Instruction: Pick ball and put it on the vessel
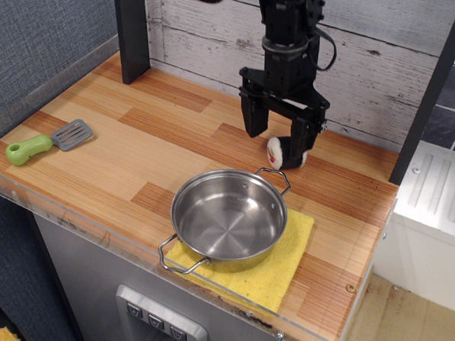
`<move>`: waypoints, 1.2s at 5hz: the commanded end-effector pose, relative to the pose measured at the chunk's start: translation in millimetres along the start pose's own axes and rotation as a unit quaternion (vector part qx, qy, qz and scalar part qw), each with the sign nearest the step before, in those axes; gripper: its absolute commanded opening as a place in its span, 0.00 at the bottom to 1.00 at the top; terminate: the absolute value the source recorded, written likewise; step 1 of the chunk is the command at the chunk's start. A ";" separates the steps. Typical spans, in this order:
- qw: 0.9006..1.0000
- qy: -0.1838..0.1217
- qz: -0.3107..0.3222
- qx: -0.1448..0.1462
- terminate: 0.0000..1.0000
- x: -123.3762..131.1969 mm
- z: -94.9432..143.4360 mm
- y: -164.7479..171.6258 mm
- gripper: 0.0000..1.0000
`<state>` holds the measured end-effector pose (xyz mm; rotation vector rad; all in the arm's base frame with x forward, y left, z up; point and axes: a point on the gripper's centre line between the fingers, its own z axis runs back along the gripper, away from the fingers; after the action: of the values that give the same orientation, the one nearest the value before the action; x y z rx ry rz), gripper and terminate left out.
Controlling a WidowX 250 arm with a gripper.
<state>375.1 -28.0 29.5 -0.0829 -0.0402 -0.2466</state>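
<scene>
Ball [279,152] under claw, not yet gripped.
Observation.image: the ball lies on the counter [137,143], upper right of centre, just behind the pan [229,216]. The claw [275,142] stands above it, fingers apart; the right one covers part of the ball, the left stands clear. White body, black band, reddish end facing left. Long axis cannot be judged.
</scene>
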 end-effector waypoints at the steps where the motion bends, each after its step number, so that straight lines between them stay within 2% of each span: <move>1: 1.000 -0.013 -0.007 0.001 0.00 -1.3 1.7 -0.5 0.00; 2: 1.000 -0.021 -0.013 -0.006 0.00 -7.6 13.9 -1.2 0.00; 3: 0.999 -0.047 -0.017 -0.012 0.00 -14.8 52.9 -0.9 0.00; 4: 0.995 -0.095 -0.017 -0.005 0.00 -39.8 102.9 -11.5 0.00; 5: 0.995 -0.099 -0.023 -0.026 0.00 -72.4 127.5 -25.1 0.00; 6: 0.997 -0.075 -0.031 -0.019 0.00 -104.1 111.7 -31.0 0.00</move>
<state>262.6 -23.7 125.0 -0.1463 -0.1382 -0.2967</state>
